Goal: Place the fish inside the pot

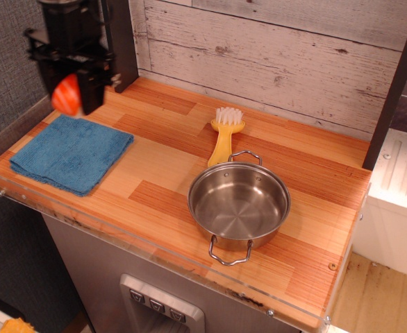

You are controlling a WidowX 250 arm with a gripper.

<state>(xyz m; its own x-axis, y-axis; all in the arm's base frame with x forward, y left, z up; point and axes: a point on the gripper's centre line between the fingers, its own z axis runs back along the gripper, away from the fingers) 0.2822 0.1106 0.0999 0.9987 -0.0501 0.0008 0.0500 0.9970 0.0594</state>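
1 gripper (70, 94) holds fish (67, 95) above cloth (71, 152), far from pot (239, 202).

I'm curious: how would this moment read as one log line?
claw: shut on fish | position: above blue cloth | pot: empty | phase: carrying

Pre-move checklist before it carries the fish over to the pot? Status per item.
1. Fish held in the gripper: ok, it hangs off the counter with the jaws shut on it, though motion blur hides how firm the hold is.
2. Pot upright with nothing in it: ok.
3. Fish over the pot: not ok, it is far to the left in the image, above the blue cloth.
4. Path across the counter: ok if carried high; the yellow brush lies just behind the pot.
5. Pot handles out of the drop zone: ok, both point outward.
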